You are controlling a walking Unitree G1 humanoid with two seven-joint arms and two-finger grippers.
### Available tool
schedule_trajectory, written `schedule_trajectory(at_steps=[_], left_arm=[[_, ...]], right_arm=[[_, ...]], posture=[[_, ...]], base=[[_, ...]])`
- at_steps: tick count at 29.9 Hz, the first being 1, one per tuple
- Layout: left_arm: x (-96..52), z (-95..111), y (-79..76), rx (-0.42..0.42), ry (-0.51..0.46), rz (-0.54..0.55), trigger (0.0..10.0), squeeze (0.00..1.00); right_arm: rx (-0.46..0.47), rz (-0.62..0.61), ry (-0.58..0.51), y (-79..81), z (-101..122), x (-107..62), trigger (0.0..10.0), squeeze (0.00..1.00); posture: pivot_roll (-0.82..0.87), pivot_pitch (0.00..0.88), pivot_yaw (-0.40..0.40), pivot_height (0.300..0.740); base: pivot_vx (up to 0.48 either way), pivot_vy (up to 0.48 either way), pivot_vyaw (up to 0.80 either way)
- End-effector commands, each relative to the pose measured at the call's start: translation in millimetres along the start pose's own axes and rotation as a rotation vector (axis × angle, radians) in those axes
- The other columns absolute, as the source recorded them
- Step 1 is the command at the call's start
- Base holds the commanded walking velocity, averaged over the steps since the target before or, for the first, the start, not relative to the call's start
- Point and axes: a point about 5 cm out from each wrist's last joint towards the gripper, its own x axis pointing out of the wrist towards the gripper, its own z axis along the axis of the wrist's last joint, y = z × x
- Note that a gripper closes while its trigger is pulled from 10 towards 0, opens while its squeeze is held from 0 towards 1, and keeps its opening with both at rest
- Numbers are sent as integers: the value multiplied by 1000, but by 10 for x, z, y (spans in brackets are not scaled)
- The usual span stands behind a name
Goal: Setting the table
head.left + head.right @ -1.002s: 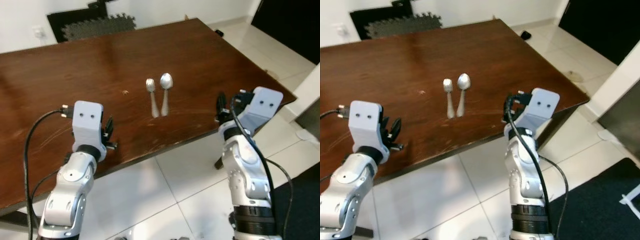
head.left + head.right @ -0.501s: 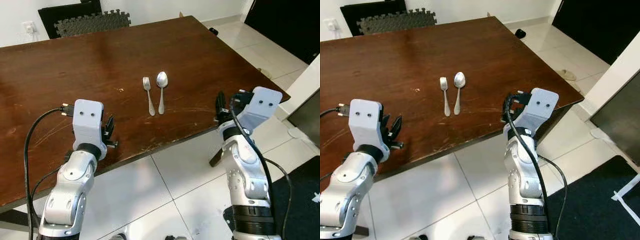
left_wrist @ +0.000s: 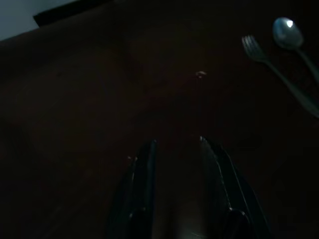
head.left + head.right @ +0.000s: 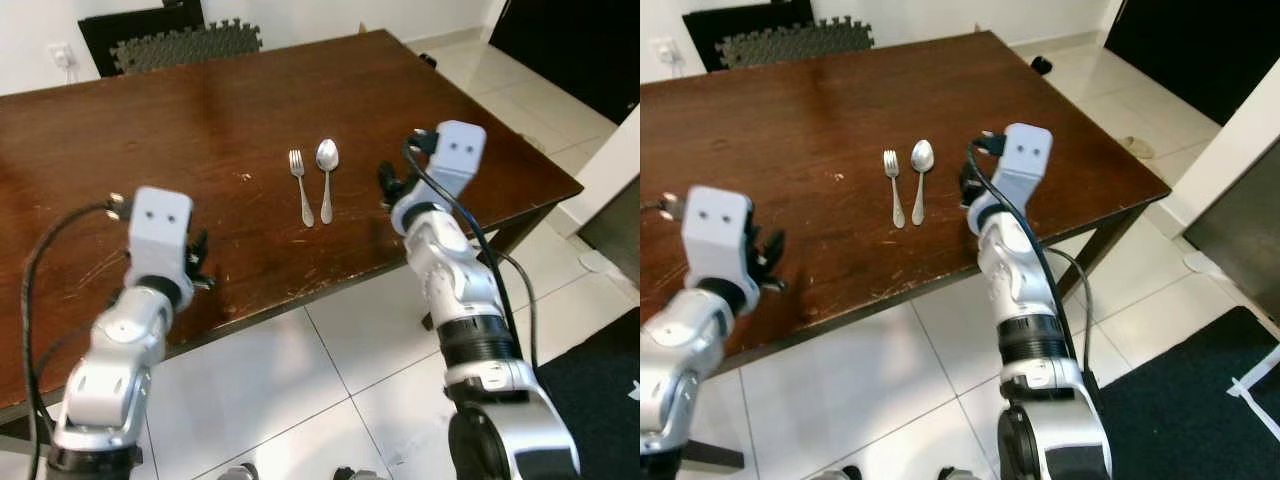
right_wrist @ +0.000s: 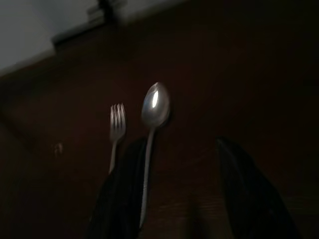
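Your right gripper hangs over the brown table with its fingers spread wide and empty — just beside the spoon; the fork lies alongside, apart from it; your left gripper hovers near the table's front edge, fingers parted, holding nothing.

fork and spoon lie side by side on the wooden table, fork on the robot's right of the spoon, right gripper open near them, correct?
Not quite: the fork lies on the robot's left of the spoon, as the left eye view shows. They do lie side by side on the wooden table, with the open right gripper near them.
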Motion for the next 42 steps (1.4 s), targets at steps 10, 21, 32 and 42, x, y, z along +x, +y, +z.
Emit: schedule_trajectory(at_steps=[10, 21, 32, 42], left_arm=[[-68, 253, 668, 79, -8, 133, 10000, 0], [-582, 274, 625, 100, -37, 153, 10000, 0], [-905, 341, 586, 131, -44, 166, 10000, 0], [-1004, 325, 403, 100, -35, 122, 10000, 0]], right_arm=[[138, 39, 115, 87, -117, 128, 10000, 0], [150, 18, 115, 165, 1, 221, 10000, 0], [107, -4, 68, 205, 157, 265, 10000, 0], [-142, 34, 119, 314, 86, 261, 10000, 0]], posture=[[252, 250, 40, 740], [331, 362, -17, 740], [378, 404, -40, 740], [377, 418, -60, 740]], base=[[0, 0, 0], [0, 0, 0], [0, 0, 0], [0, 0, 0]])
